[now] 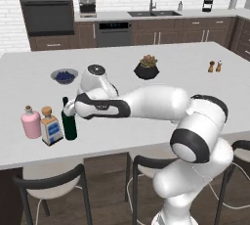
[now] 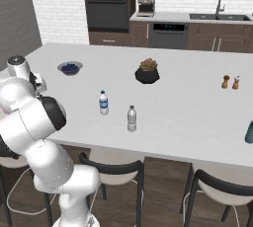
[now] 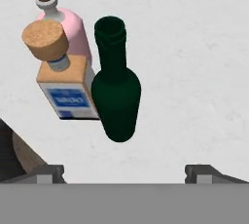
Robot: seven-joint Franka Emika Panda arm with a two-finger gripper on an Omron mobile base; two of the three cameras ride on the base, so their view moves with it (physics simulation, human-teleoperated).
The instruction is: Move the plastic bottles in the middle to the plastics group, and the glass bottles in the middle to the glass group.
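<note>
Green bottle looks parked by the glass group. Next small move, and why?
Probably lift the hand straight up and clear: the green bottle stands upright on the counter beside the square blue-labelled bottle and pink bottle, fingers wide apart and off it.

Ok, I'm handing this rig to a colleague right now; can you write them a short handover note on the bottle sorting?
Gripper: open, holding nothing, above the green wine bottle.
Green wine bottle: upright on the island counter, right beside the square blue-labelled bottle and the pink bottle. Glass part looks done.
Left: two plastic bottles stand mid-counter, the blue-labelled water bottle and the plain clear bottle. Both need moving to the plastics group.
</note>
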